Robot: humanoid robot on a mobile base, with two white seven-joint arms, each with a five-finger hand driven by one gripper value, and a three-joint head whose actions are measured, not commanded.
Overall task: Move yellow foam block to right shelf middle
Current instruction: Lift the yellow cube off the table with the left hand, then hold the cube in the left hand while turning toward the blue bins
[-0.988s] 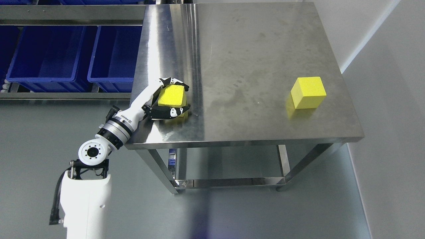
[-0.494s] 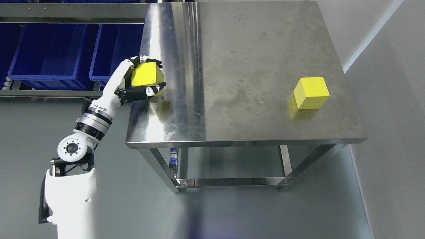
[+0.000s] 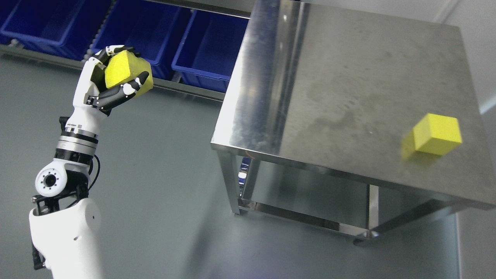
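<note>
My left hand (image 3: 110, 83) is clenched around a yellow block (image 3: 124, 73), which sits in the upper left of the frame, held up in the air over the grey floor (image 3: 162, 162) and well apart from the desk (image 3: 348, 89). My fingers (image 3: 116, 95) curl across the block's lower front face, with other fingertips hooked over its top edge, and the block is tilted, one corner pointing to the right. My arm rises from the lower left corner, white forearm upright, the round elbow joint showing below the banded wrist. Behind my hand, along the top left, blue bins (image 3: 209, 50) stand in a row on a low shelf rail. The steel desk fills the right half of the frame, seen at a slant, its legs and lower crossbars showing beneath. On it, near the right edge, a second yellow block (image 3: 438, 133) rests flat, with its yellow reflection just beside it on the metal.
</note>
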